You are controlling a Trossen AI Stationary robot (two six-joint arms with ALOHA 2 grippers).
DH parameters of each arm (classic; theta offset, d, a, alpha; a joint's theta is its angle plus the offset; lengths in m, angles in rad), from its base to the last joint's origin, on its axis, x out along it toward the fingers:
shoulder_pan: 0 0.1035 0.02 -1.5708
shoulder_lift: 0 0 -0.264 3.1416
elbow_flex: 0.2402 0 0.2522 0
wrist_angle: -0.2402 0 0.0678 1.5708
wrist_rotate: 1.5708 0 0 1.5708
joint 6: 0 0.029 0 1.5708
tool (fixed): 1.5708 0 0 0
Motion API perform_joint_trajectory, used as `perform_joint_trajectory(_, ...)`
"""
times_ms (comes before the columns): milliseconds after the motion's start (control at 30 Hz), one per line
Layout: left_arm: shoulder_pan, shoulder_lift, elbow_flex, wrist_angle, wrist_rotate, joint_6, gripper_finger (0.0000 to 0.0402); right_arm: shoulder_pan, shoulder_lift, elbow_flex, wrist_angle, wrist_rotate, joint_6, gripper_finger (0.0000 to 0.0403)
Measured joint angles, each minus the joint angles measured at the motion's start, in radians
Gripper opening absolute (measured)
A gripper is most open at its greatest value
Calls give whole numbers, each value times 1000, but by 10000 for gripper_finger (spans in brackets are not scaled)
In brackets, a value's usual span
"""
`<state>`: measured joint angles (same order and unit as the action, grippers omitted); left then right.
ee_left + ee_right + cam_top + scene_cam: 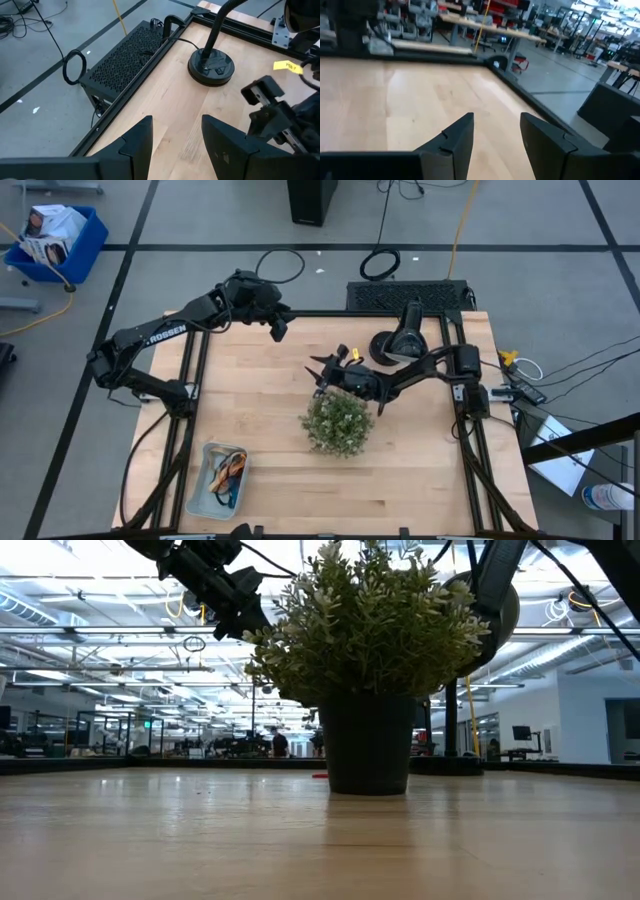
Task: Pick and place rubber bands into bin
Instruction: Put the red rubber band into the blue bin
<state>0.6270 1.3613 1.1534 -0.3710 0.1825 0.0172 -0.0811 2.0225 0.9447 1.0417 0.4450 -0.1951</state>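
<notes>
A pale wooden counter [260, 390] framed by dark rails is seen from above, with a small potted plant [338, 422] standing near its middle. The pale blue bin [217, 478] sits at the counter's near left corner, well apart from the plant, and a small tangle of rubber bands [229, 470] in orange, tan and blue is seen lying inside it. In the low view a small red scrap [319, 776] is visible on the counter just beside the plant pot; whether it is a rubber band cannot be told.

The left hand [279, 328] is held above the far edge of the counter, left of the middle. In the left wrist view its two dark fingers [141, 141] are seen spread apart with only bare wood between them, and nothing is gripped. A round black lamp base [210, 67] with a curved neck is seen beyond it on the far part of the counter.

The right hand [322, 370] is held above the middle of the counter, just beyond the plant on its far side. In the right wrist view its fingers [460, 137] are likewise parted over bare wood, and nothing is held.

A deep-blue box with paper [55, 240] stands on the floor to the far left.
</notes>
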Motion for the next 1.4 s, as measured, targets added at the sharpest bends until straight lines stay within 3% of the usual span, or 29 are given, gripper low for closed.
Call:
perform_joint_trajectory(367,0,0,0,1,-27,1,175,-11,91,0,-26,1,-4,155)
perform_joint_trajectory(600,0,0,0,1,-34,1,175,-11,138,0,-15,14,114,155)
perform_joint_trajectory(733,0,0,0,1,-34,1,175,-11,140,0,-15,110,130,155)
perform_joint_trajectory(1400,0,0,0,8,-114,1,175,-1,143,0,-52,101,82,155)
